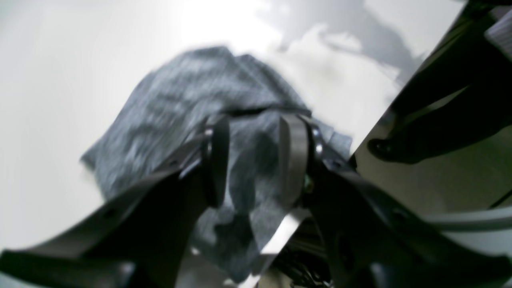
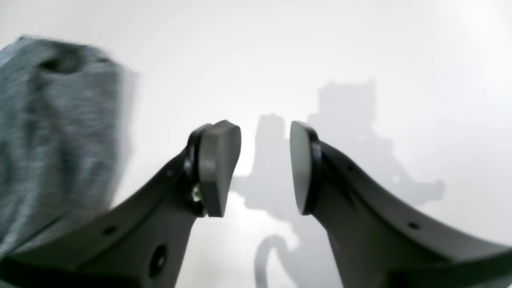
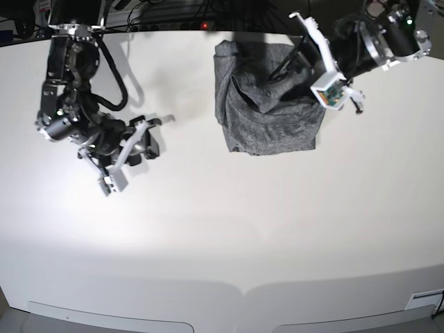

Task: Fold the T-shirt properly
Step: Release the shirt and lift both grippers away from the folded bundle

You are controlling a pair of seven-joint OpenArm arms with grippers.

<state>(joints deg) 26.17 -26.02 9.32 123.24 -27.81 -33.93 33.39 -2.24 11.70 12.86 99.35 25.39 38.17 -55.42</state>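
Grey shirt lies half-bundled at twelve o'clock on the surface, unfinished, left pincer apart over its edge, right pincer wide at nine o'clock, empty.

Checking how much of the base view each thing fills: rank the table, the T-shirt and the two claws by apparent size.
1. table, most of the frame.
2. T-shirt.
3. left claw and right claw: both small, too alike to rank.
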